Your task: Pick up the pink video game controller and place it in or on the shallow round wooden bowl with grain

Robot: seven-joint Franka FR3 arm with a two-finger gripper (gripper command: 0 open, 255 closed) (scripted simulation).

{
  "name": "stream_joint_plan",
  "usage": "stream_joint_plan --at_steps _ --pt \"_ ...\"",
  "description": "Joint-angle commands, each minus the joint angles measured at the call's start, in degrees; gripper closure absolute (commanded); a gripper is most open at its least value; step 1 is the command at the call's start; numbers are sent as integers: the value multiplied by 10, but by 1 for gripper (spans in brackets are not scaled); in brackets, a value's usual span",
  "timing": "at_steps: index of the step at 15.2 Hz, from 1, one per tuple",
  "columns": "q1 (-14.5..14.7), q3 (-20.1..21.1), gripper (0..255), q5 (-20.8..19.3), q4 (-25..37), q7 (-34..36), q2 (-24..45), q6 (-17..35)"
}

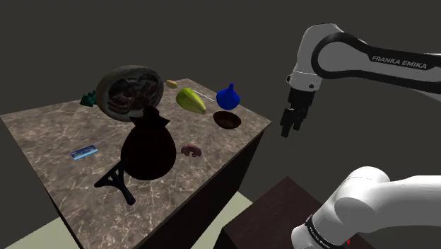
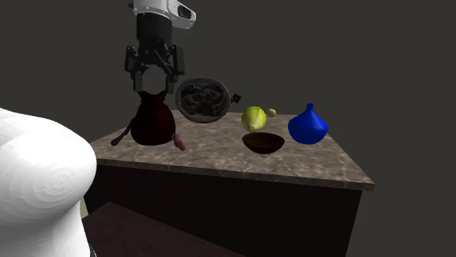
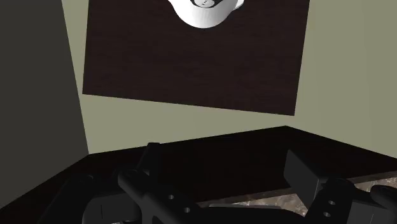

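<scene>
— What did we make of the surface and the room?
— We saw a surface (image 1: 49, 134) with a veined, stone-like brown top and dark sides. It stood on a pale olive floor (image 1: 28, 237) in a dim room with plain dark grey walls (image 1: 212, 35). The dark brown stand (image 1: 279, 205) sat off its corner, with a strip of floor between them.
— What did we find on top?
— We counted a dark sack (image 1: 147, 145), a round dish (image 1: 129, 90) tilted up on edge behind it, a yellow-green leafy ball (image 1: 191, 100), a blue vase (image 1: 227, 96), a blue card (image 1: 83, 151) and a small dark tower-shaped figure (image 1: 116, 180).
— And where was the task's thing?
— The pink controller (image 1: 190, 150) lay flat on the surface, just beside the sack on the shoulder view's right, between the sack and the bowl (image 1: 227, 119). It looked small and dull pink, with two rounded lobes. The bowl was shallow, round and dark brown, apart from the controller and in front of the vase.
— How did we find the end effector?
— The end effector (image 1: 292, 122) hung past the surface's edge, above the level of the top. Its fingers (image 3: 299, 168) stood wide apart with nothing between them, and in the wrist view they framed the surface's dark side and top edge
</scene>
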State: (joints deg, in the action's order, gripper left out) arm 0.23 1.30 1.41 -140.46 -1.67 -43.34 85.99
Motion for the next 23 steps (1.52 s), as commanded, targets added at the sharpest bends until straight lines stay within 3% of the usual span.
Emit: stream_joint_plan --at_steps 1,12,23 --pt "0 0 0 0 0 0 0 0" --pt "44 4 0 -1 39 -105 216 196" --pt "81 28 0 -3 158 -194 441 322"
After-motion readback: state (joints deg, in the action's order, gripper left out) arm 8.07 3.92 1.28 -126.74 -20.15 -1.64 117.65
